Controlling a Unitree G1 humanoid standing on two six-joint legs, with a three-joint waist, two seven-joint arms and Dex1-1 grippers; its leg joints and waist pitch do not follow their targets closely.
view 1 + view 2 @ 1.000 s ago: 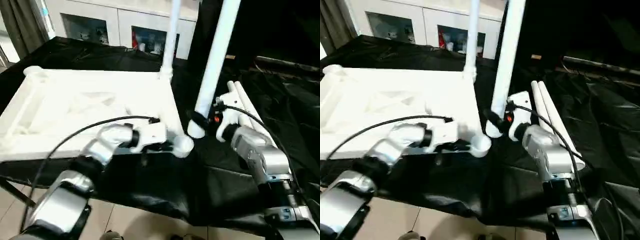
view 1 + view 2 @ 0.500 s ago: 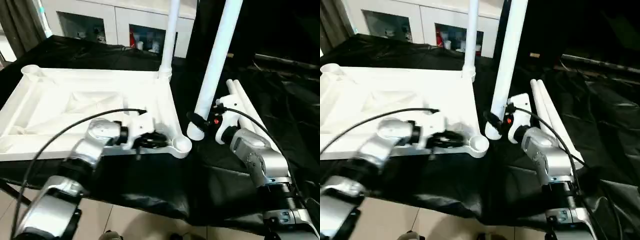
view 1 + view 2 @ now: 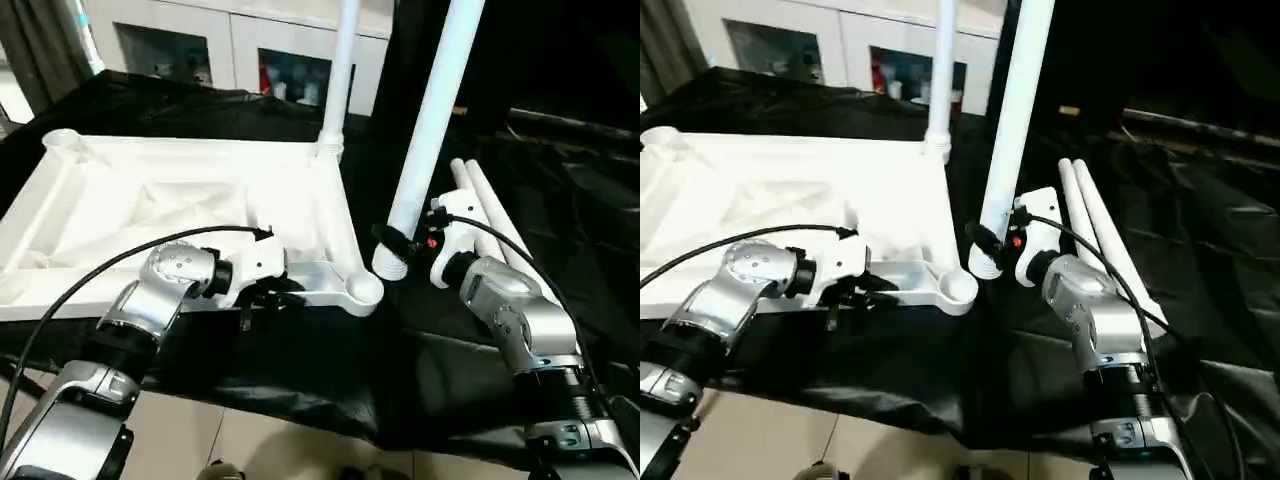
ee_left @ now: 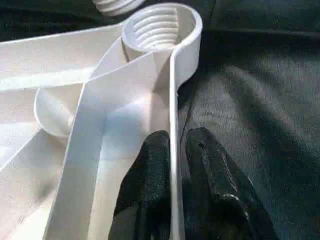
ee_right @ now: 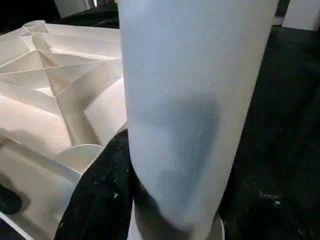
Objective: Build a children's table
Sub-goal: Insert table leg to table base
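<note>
Compared with one second ago, the left arm has drawn back along the near edge of the table top point(image 3: 150, 200), away from the near corner socket point(image 3: 362, 290), which is now fully exposed. The right arm and its leg are unchanged.

The table top is white plastic, lying upside down on a black cloth point(image 3: 330, 350), with its ribbed underside facing up. One leg point(image 3: 342, 70) stands upright in the far corner socket. Two spare legs point(image 3: 480, 205) lie side by side on the cloth, just beyond the right gripper. The near corner socket is empty; the left wrist view shows thread ridges inside it.

The held leg point(image 3: 430, 120) is a long white tube, nearly upright. Its lower end is just beside the near corner socket, not in it.

The right gripper point(image 3: 398, 245) pinches this leg near its lower end, one black finger point(image 5: 102, 195) on each side of the tube.

The left gripper point(image 4: 172, 172) straddles the thin rim wall of the table top, one finger point(image 4: 150, 170) on each side, with a narrow gap between them.
</note>
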